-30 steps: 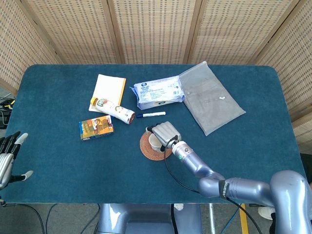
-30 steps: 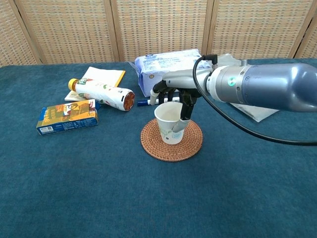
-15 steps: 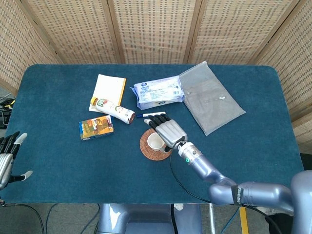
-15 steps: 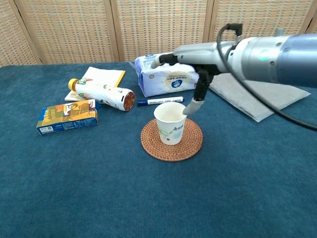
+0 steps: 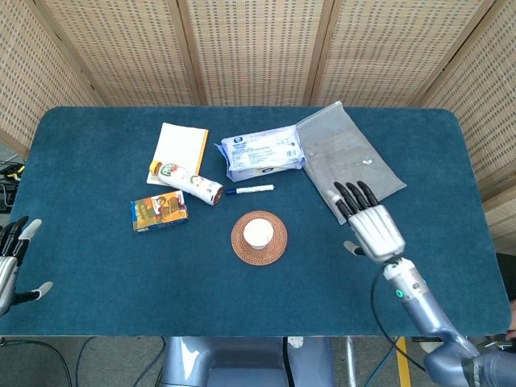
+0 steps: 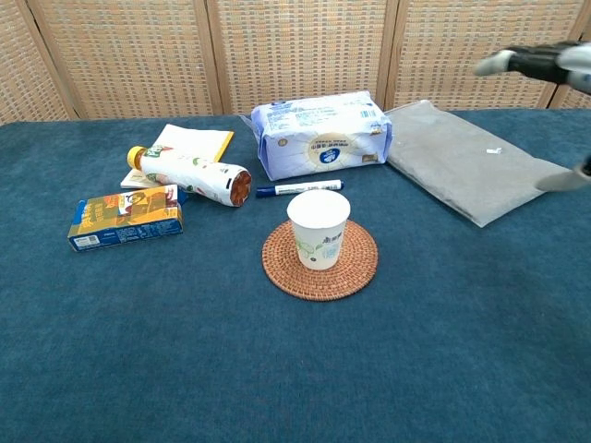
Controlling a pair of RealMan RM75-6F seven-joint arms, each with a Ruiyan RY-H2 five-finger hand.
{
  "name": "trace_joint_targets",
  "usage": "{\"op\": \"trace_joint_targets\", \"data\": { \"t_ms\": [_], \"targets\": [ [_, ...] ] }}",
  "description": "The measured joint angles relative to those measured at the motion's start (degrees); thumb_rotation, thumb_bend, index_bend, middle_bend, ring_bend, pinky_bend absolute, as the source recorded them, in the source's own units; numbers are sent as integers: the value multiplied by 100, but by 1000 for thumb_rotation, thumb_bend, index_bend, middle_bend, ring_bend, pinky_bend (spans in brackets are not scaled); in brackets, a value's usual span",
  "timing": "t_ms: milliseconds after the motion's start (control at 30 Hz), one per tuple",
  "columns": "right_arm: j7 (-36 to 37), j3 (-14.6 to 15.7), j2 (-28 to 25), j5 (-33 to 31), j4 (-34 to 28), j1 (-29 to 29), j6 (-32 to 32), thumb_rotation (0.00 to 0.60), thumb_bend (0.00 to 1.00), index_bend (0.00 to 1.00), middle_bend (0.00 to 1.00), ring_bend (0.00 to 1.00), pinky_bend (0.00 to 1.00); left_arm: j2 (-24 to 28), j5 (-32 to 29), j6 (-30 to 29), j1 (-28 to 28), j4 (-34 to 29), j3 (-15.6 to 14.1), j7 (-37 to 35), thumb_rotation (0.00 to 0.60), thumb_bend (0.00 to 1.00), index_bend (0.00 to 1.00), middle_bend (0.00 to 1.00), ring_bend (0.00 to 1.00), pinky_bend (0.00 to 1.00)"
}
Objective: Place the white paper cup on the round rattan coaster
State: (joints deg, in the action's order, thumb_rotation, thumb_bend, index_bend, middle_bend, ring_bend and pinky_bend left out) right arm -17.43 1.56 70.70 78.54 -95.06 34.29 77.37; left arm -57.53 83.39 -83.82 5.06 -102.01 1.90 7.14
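Blue surface, white paper cup upright on the round rattan coaster; right robot hand spread empty far right, left robot hand open too.

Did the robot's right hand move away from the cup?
Yes. The right hand was over the white paper cup on the round rattan coaster a second ago; now it is off to the right, beside the grey pouch, open.
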Motion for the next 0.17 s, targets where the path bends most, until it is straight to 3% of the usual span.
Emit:
{"op": "trace_joint_targets", "data": {
  "t_ms": [167],
  "targets": [
    [650,447,-45,532,486,-819,817,600,0,18,0,0,0,-65,197,-173,-67,125,-36,-102,600,0,0,0,0,0]
  ]
}}
